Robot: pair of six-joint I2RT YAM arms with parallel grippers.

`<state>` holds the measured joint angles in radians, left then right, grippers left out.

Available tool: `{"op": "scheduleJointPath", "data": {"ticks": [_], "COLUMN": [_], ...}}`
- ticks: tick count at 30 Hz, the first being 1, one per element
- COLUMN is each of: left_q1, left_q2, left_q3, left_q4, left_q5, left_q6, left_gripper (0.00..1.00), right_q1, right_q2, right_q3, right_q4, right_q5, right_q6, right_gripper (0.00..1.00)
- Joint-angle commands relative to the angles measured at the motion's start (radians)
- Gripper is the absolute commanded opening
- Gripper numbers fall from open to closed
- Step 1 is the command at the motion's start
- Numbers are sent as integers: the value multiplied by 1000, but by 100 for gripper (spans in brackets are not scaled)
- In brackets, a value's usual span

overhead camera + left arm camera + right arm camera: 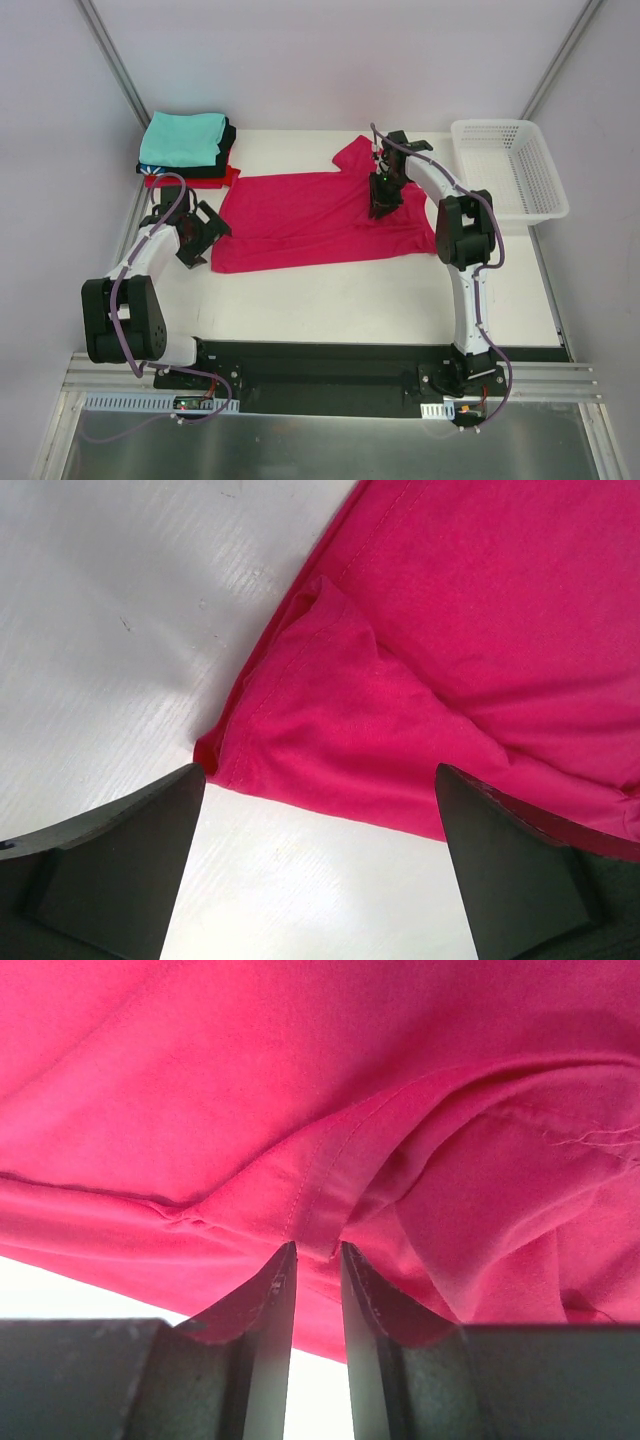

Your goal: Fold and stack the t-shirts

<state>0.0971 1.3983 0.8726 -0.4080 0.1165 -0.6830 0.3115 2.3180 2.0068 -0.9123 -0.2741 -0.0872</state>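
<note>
A crimson-pink t-shirt (300,215) lies spread flat across the middle of the white table. My right gripper (383,205) stands over its right part, near a sleeve. In the right wrist view the fingers (275,1290) stand narrowly apart, and a stitched hem fold of the t-shirt (300,1080) lies between their tips (318,1247). My left gripper (200,240) hovers at the shirt's near-left corner. It is wide open (320,770), with the folded corner (340,720) just ahead of its fingers and bare table between them. Folded teal (182,138), black (222,160) and red (195,181) t-shirts are stacked at the back left.
A white plastic mesh basket (495,125) stands at the back right, close behind the right arm's elbow. White walls with metal posts close in the table's back and sides. A black base rail runs along the near edge.
</note>
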Motion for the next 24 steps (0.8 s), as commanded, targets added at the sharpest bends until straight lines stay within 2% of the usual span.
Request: {"op": "scheduleJointPath", "data": {"ticks": [1, 5, 10, 17, 24], "left_q1": [-14, -14, -16, -16, -16], "left_q2": [-25, -30, -33, -36, -39], "left_q3": [28, 32, 29, 28, 25], "left_q4": [-32, -40, -43, -46, -46], "left_q5": [-29, -37, -37, -40, -38], "left_q6": [17, 20, 16, 19, 16], "left_gripper": [99, 99, 99, 99, 99], "right_q1": [6, 6, 6, 6, 8], "right_q2": [-3, 1, 0, 3, 38], "right_q3": [-8, -17, -28, -14, 107], "right_q4": [7, 12, 26, 24, -29], "right_q5": [-10, -17, -19, -17, -19], "right_q6": [-6, -3, 1, 6, 9], "right_gripper": [27, 26, 13, 7, 1]}}
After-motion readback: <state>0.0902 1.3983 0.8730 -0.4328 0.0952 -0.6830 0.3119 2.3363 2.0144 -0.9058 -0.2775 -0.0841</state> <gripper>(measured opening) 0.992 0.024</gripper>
